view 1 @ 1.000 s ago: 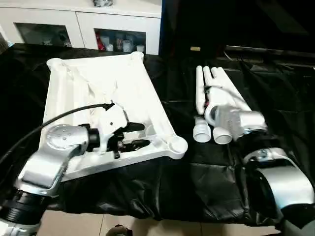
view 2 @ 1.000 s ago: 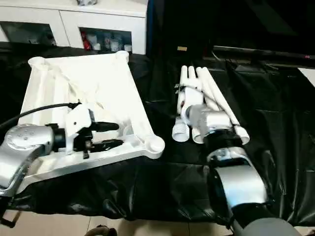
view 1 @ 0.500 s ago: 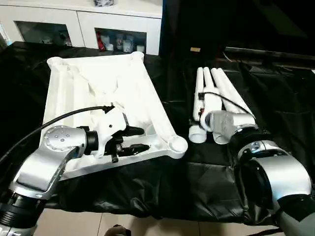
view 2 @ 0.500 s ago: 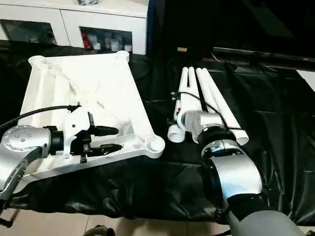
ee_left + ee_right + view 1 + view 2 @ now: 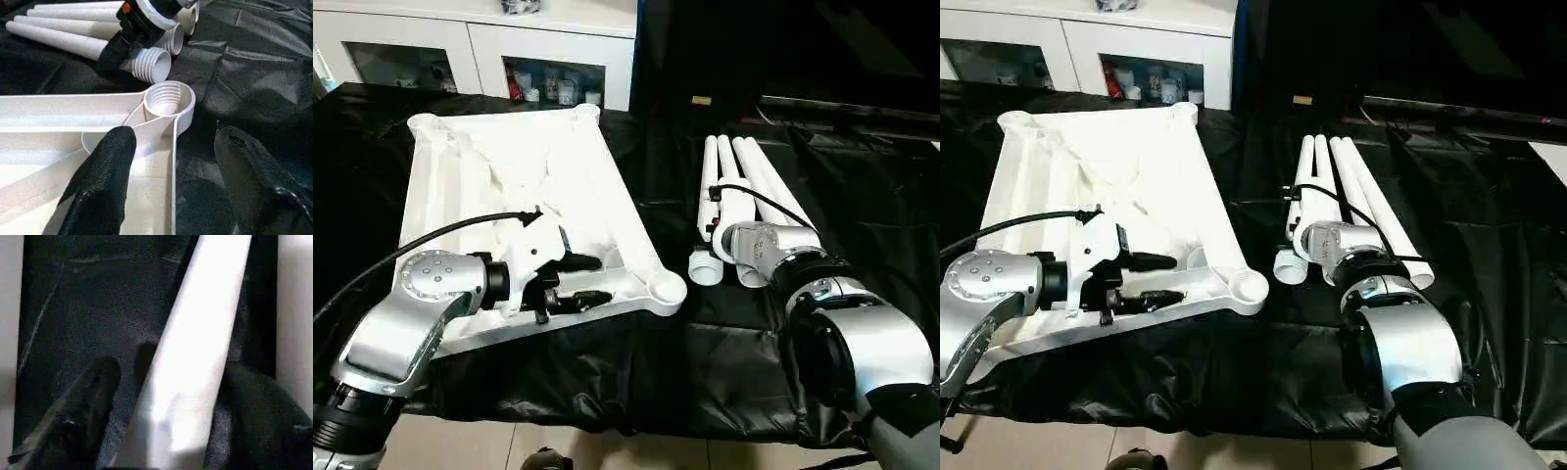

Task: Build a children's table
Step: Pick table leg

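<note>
Your right jaws (image 5: 161, 396) have drawn back to straddle one leg (image 5: 709, 211) on the desk (image 5: 822, 176), not yet pinching, while your left jaws (image 5: 579, 279) hang spread over the tabletop (image 5: 509, 166) corner, ready for fitting.

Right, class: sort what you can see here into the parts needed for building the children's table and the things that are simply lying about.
Needed:
- white plastic tabletop, upside down, threaded corner sockets
- four white tapered tubular legs, lying side by side

Lying about:
- black cover on the work table
- white cabinet behind, holding small items
</note>
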### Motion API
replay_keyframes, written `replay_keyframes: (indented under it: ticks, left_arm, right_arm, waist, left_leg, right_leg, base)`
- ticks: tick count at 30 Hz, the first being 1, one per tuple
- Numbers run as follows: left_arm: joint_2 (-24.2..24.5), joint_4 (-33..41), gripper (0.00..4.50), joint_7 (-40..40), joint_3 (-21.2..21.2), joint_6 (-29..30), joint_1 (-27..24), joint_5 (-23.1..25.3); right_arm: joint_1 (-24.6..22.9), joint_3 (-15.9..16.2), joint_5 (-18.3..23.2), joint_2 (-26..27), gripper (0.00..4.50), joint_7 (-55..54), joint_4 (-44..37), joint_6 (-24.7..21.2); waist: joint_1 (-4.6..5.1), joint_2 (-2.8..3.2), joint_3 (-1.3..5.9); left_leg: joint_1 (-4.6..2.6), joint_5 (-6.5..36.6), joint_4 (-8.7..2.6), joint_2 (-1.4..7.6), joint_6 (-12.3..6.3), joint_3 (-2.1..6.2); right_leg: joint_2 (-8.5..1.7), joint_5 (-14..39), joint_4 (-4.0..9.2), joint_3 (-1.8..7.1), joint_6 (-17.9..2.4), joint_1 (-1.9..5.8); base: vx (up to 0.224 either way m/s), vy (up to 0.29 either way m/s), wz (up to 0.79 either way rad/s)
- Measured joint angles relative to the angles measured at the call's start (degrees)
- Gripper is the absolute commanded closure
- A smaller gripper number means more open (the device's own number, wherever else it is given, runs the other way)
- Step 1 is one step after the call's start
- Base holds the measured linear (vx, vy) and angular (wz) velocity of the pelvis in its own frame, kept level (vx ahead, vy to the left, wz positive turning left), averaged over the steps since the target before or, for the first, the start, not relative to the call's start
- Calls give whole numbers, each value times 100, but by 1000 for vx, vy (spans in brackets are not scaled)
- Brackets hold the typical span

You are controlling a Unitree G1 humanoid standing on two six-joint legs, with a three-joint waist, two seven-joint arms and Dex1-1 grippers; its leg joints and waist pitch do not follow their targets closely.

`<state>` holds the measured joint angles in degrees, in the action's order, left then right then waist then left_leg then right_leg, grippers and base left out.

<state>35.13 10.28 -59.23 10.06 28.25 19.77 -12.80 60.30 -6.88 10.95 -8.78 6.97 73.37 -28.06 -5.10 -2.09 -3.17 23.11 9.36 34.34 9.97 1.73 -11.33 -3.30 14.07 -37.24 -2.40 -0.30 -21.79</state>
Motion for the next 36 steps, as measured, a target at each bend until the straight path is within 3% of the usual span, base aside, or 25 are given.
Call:
replay_keyframes:
  ticks: [12, 14, 21, 24, 32, 35, 36]
  left_arm:
    - [-84, -314, 27, 72, 102, -189, 232, 54]
    - [-119, -387, 6, 81, 101, -239, 335, 69]
    - [-322, -773, 0, 236, 117, -458, 563, 156]
    - [-651, -1105, 0, 626, 100, -579, 778, 277]
    - [-1774, -1713, 0, 2048, -168, -426, 1319, 394]
    - [-2111, -1757, 0, 2370, -322, -344, 1469, 242]
    - [-2300, -1764, 0, 2456, -447, -137, 1508, 89]
  right_arm:
    - [26, -253, -1, -85, 212, -48, 102, 12]
    - [39, -303, 13, -92, 231, -50, 102, 12]
    - [55, -534, 102, -162, 259, -53, 102, 15]
    - [49, -639, 192, -207, 262, 24, 102, 35]
    - [-43, -866, 475, -416, 264, 953, -267, 91]
    - [-253, -981, 683, -441, 264, 1378, -597, 149]
    - [-527, -1023, 810, -459, 264, 1709, -986, 152]
  waist:
    - [-6, 15, -7]
    - [-10, 38, -17]
    - [-16, 112, -47]
    - [-24, 145, -50]
    - [-67, 146, -50]
    - [-87, 146, -50]
    - [-125, 147, -50]
  left_leg:
    - [0, -6, 2, 1, 10, 0]
    - [0, -7, 5, 1, 11, 0]
    - [0, -8, 10, 3, 13, 1]
    - [3, -8, 13, 2, 13, 1]
    - [15, -14, 16, 4, -6, 1]
    - [17, -12, 17, 4, -17, 0]
    - [18, -12, 17, 5, -22, 0]
  right_leg:
    - [0, -5, -4, -2, 1, 0]
    - [0, -8, -4, -1, 0, 1]
    - [-1, -12, -13, -2, 0, -1]
    - [-2, -15, -14, -3, 0, 0]
    - [-3, -15, -10, -5, 0, -6]
    - [-3, -15, -8, -5, 0, -7]
    - [-3, -15, -6, -10, 0, -6]
  base:
    - [0, 0, 0]
    - [0, 0, 0]
    - [0, 0, 0]
    - [0, 0, 0]
    - [0, 0, 0]
    - [0, 0, 0]
    - [0, 0, 0]
